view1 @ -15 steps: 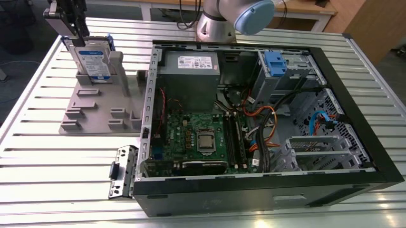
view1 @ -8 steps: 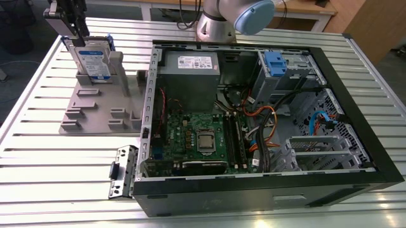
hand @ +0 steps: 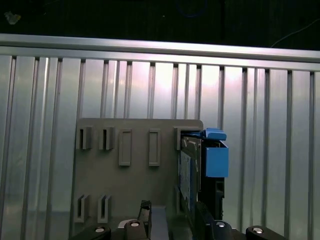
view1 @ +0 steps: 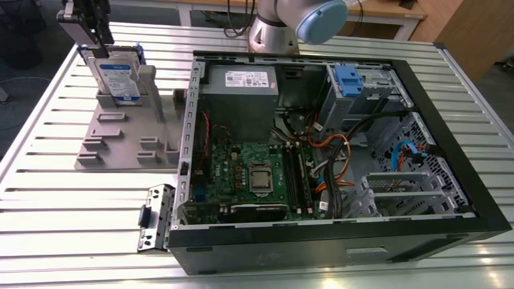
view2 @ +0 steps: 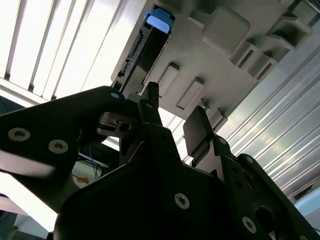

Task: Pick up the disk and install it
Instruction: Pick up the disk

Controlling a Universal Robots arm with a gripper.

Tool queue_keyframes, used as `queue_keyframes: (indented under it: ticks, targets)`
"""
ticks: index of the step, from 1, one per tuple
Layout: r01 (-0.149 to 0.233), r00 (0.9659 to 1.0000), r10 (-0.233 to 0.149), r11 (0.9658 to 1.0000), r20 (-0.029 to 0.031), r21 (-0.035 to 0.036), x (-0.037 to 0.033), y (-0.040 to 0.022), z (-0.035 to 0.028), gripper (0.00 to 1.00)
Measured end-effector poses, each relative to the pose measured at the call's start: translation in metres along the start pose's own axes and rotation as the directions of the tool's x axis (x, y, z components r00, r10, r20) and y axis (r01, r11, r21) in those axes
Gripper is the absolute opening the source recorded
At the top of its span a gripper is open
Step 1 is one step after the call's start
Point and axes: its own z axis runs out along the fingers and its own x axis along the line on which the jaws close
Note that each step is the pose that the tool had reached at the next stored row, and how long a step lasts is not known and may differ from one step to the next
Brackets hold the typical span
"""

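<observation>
Can't read any print tbh: not on the disk (view1: 112, 65) label (view1: 122, 83), nor the white sticker (view1: 250, 78) on the grey box (view1: 239, 103) inside the case (view1: 321, 253).

table (view1: 48, 229): ribbed aluminium, glare | behind: wooden desk (view1: 386, 15) | floor (view1: 16, 129): dark

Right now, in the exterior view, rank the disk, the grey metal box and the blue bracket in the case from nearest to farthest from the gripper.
1. The disk, upright in the grey holder, just under the gripper.
2. The grey metal box, mid-view.
3. The blue bracket, farthest toward the exterior view's right.
</observation>
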Motion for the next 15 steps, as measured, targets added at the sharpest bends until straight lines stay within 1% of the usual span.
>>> queue_keyframes:
  ticks: [8,15]
  targets:
    - [0.0,1.0,0.0,1.0,0.0,0.0,-0.0075,-0.0003,0.0012,0.47]
    - [0.0,1.0,0.0,1.0,0.0,0.0,-0.0113,-0.0004,0.0023,0.47]
